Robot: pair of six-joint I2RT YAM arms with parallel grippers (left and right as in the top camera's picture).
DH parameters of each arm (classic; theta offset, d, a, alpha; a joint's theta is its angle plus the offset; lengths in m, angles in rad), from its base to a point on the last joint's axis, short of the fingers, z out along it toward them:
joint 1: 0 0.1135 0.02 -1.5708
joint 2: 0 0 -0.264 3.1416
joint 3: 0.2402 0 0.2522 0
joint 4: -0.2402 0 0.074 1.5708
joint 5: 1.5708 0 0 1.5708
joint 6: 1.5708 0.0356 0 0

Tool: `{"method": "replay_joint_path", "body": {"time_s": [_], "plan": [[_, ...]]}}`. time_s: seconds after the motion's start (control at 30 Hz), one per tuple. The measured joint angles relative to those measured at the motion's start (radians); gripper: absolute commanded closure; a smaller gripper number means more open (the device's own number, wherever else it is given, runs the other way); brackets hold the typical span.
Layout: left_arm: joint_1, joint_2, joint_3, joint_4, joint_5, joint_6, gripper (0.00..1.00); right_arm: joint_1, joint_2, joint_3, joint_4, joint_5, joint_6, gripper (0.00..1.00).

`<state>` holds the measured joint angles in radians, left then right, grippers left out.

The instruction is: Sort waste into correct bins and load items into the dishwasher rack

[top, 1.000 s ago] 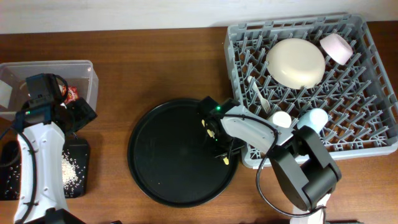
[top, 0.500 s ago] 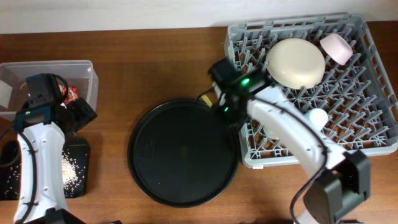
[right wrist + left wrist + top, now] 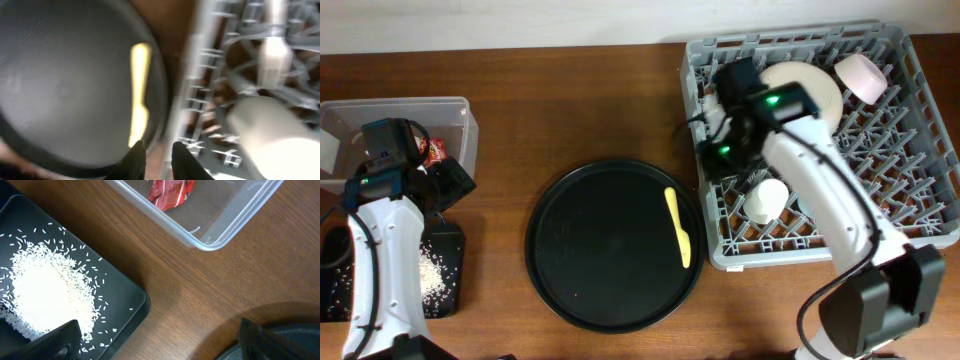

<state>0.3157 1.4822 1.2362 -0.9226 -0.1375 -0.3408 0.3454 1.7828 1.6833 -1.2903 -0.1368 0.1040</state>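
Step in hand: loading cutlery; one yellow utensil (image 3: 678, 228), fork or spoon unclear, lies flat on the round black tray (image 3: 580, 260), outside the dishwasher rack (image 3: 790, 255).
Right gripper (image 3: 159, 150): over the rack's left side, fingers narrow, nothing seen between them.
Next move: judged to be crossing the rack wall, opening, straddling the utensil.
Clearance: rack wall just beside the utensil; open tray to its left.
Left gripper (image 3: 159, 330): wide, empty, between the rice (image 3: 45, 295) tray and the clear box (image 3: 220, 235).

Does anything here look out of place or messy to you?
One thing: a yellow utensil lies alone on the round black tray, not in the rack beside it. The rice is inside the shallow tray, with loose grains scattered around the heap. None shows on the wood.
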Motion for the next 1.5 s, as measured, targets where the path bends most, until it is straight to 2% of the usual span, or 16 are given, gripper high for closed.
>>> {"method": "replay_joint_path", "body": {"time_s": [0.13,0.27,0.33,0.47,0.67,1.03,1.07,1.13,1.27,1.5], "plan": [[0.000,0.000,0.000,0.000,0.000,0.000,0.01,0.125,0.003,-0.011,0.035,0.014,0.064,0.71],[0.000,0.000,0.000,0.000,0.000,0.000,0.01,0.177,0.036,-0.175,0.214,0.029,0.098,0.69],[0.000,0.000,0.000,0.001,0.000,0.000,0.01,0.180,0.053,-0.287,0.335,0.033,0.106,0.64],[0.000,0.000,0.000,0.000,0.000,0.000,0.01,0.180,0.058,-0.411,0.457,0.046,0.113,0.55],[0.000,0.000,0.000,0.000,0.000,0.000,0.01,0.183,0.058,-0.491,0.547,0.061,0.173,0.58],[0.000,0.000,0.000,0.000,0.000,0.000,0.01,0.272,0.089,-0.503,0.555,0.174,0.282,0.60],[0.000,0.000,0.000,0.000,0.000,0.000,0.01,0.272,0.116,-0.503,0.561,0.175,0.286,0.61],[0.000,0.000,0.000,0.000,0.000,0.000,0.01,0.272,0.126,-0.500,0.569,0.182,0.293,0.73],[0.000,0.000,0.000,0.000,0.000,0.000,0.01,0.272,0.126,-0.501,0.575,0.185,0.312,0.86],[0.000,0.000,0.000,0.000,0.000,0.000,0.01,0.272,0.126,-0.499,0.573,0.186,0.315,0.93]]}}
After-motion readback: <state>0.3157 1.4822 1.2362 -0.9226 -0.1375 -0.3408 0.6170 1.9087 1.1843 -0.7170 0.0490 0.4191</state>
